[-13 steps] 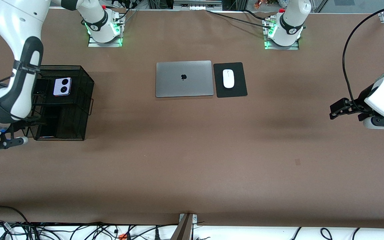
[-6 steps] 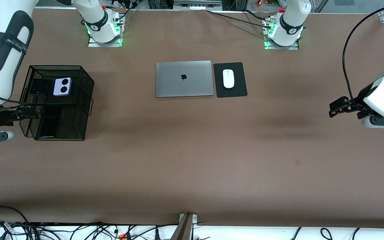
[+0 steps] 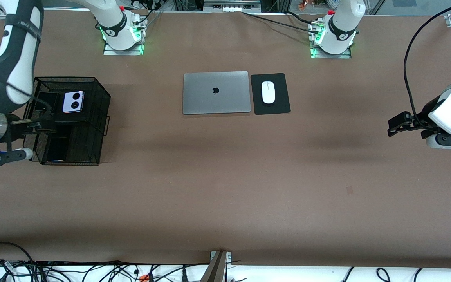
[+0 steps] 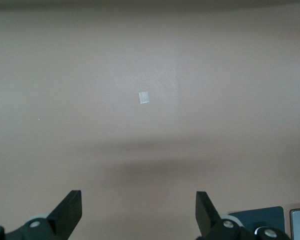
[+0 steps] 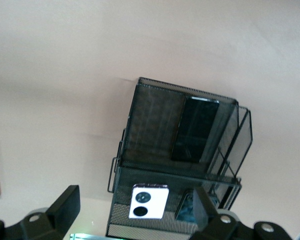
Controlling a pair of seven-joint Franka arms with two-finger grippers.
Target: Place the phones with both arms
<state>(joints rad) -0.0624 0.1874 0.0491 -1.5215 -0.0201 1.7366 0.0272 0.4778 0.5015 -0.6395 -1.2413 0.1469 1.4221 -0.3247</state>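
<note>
A black mesh organizer (image 3: 102, 98) stands at the right arm's end of the table. On its upper shelf lie the lilac phone (image 3: 73, 102) with two black circles and the small black folded phone (image 3: 49, 101) beside it. The long black slab phone (image 3: 56, 148) lies in the lower tier, nearer to the front camera. The right wrist view shows the lilac phone (image 5: 149, 201), the folded phone (image 5: 186, 207) and the slab (image 5: 195, 129). My right gripper (image 3: 36, 126) (image 5: 135, 212) is open and empty, up over the organizer's outer edge. My left gripper (image 3: 394, 127) (image 4: 138, 215) is open and empty over bare table.
A closed grey laptop (image 3: 216, 92) and a white mouse (image 3: 268, 92) on a black pad (image 3: 280, 105) lie at the back middle. A small pale mark (image 4: 145, 97) is on the brown table. Cables run along the front edge.
My right arm has swung up and its gripper has shifted a little along the organizer's outer edge. The phones have not moved. My left arm has barely moved.
</note>
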